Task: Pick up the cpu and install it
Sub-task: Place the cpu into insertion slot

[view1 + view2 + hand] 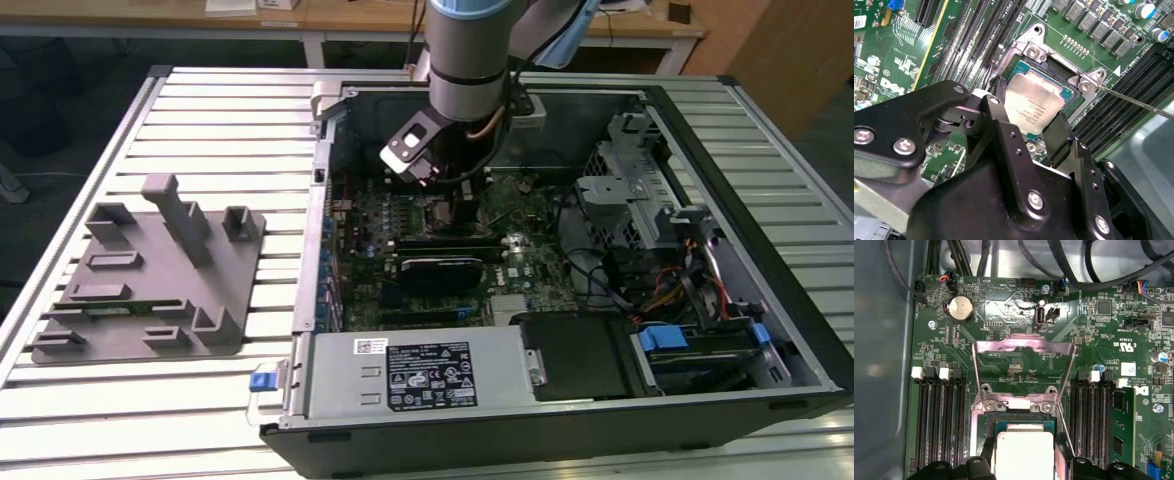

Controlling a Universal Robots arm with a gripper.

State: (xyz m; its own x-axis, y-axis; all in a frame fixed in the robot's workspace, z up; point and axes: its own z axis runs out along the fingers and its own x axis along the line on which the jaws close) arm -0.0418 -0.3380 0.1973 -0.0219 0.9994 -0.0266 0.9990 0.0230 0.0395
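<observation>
1. Claw position. I am viewing the arm (467,60) in the exterior view; it is reaching down into the open computer case (561,440), which is lying on its side on the slatted table (200,120). A grey fixture (147,280) is sitting on the table towards the exterior view's left, well apart from the arm.

2. Claw state. In the second wrist view I am seeing the gripper (1029,112) with its two black fingers (1058,132) pressing against opposite edges of the cpu (1036,102). I am reading this as the claw gripping the cpu.

3. Location of the cpu. The cpu is sitting between the fingers, directly over the socket frame (1089,82) on the motherboard (1004,305). In the first wrist view the cpu (1024,452) is lying just beside the frame's screws, with the hinged load plate (1024,347) swung up and away from it. I cannot tell whether the chip is fully seated or resting just above the socket floor.

4. Orientation. The cpu is lying flat, or nearly so, with its silvery metal top facing up towards both wrist cameras. It is square, so I am finding no long axis. Its edges are running parallel to the socket frame and, in the first wrist view, to the memory slots (941,415) on either side. A thin green border is showing around the metal top.

5. A thin lever rod (1139,102) is extending out from the frame's corner.
</observation>
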